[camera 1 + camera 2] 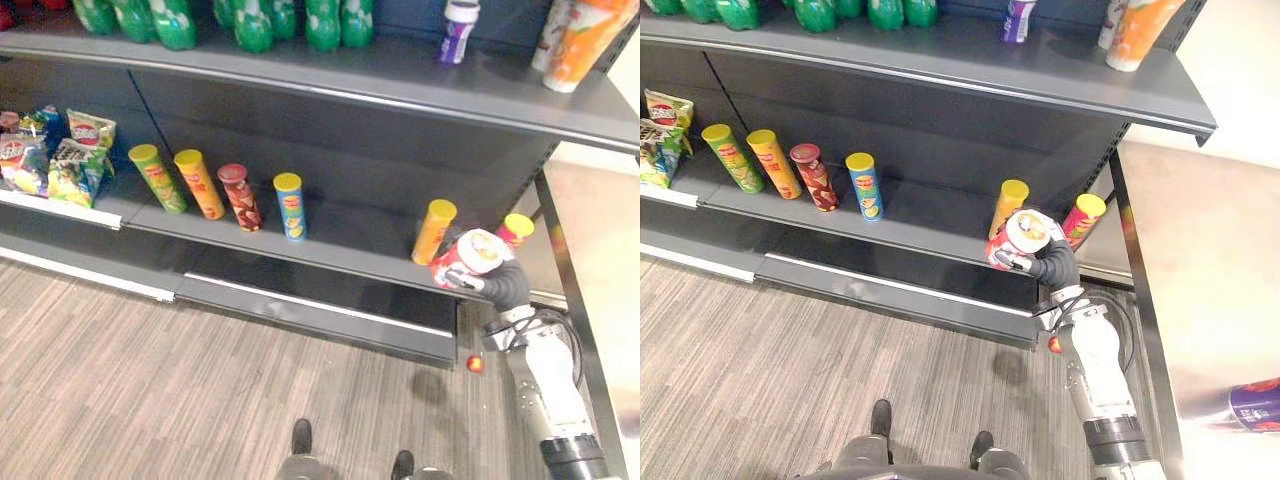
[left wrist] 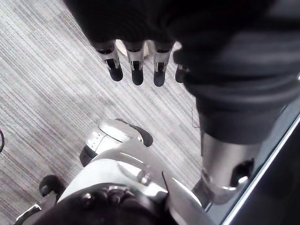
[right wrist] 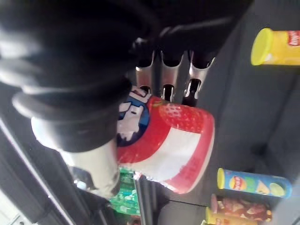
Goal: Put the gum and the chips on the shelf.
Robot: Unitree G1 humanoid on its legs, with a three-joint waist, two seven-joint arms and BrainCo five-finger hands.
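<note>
Right hand [image 1: 500,282] fingers are gripping the gum tub [image 1: 478,250] at the shelf [image 1: 350,240] edge, beside a yellow can [image 1: 434,232]. Left hand [image 2: 136,65] fingers are hanging relaxed.

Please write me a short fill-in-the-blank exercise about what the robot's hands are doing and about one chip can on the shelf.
1. The fingers that curl round the red and white round tub belong to the robot's ___ hand.
2. The blue tall chip can on the dark shelf has a ___ lid.
3. The left hand hangs open over the grey striped ___.

Missing words: right; yellow; floor.
</note>
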